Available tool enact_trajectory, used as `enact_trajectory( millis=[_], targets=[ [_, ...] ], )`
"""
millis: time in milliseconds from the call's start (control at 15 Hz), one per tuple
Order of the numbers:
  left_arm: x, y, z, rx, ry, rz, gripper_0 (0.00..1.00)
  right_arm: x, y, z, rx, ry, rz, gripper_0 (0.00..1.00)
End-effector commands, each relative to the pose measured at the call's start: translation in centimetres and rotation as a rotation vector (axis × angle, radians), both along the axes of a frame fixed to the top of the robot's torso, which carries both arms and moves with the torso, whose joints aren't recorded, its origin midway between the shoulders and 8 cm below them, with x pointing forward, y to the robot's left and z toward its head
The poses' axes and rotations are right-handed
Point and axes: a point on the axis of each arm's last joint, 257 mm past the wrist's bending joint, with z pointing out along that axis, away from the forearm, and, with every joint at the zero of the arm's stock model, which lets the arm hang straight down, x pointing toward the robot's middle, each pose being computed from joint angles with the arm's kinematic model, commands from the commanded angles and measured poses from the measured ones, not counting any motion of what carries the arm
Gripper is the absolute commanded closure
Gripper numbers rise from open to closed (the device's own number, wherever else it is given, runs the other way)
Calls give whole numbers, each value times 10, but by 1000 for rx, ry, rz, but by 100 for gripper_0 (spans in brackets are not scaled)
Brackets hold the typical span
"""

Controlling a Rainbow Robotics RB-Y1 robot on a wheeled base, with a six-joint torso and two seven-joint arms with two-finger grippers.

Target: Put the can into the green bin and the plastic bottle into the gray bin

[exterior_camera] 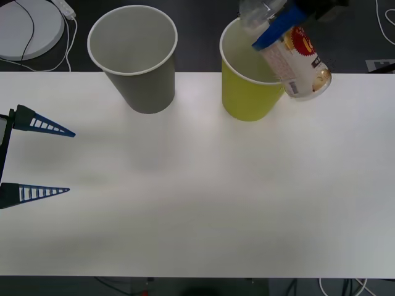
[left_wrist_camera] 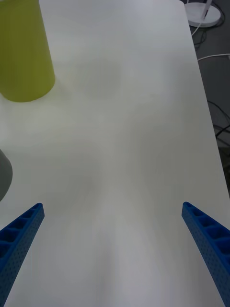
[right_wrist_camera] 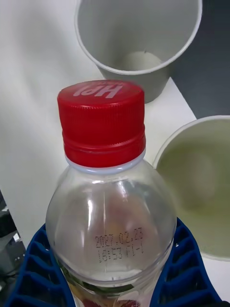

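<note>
Right claw (exterior_camera: 281,28) up high at the far side of the table (exterior_camera: 197,203), clamped around the plastic bottle (exterior_camera: 296,61), blue fingers (right_wrist_camera: 184,268) pressing both flanks below the red cap (right_wrist_camera: 101,122). The bottle hangs tilted over the right rim of the green bin (exterior_camera: 247,92), clear of the table. The gray bin (exterior_camera: 139,61) stands upright just to its left. Left claw (exterior_camera: 40,160) waits spread wide at the table's left edge, gripping nothing.
</note>
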Motion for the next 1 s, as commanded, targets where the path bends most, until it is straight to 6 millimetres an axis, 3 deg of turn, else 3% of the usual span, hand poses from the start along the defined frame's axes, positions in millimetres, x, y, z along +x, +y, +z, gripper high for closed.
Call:
enact_trajectory(
  millis=[67,600,1000],
  targets=[
    [0,0,0,0,0,0,0,18,12,2,-8,10,-33,100],
    [0,0,0,0,0,0,0,65,64,19,-14,-24,-95,100],
    [0,0,0,0,0,0,0,80,102,30,4,-50,-108,100]
  ],
)
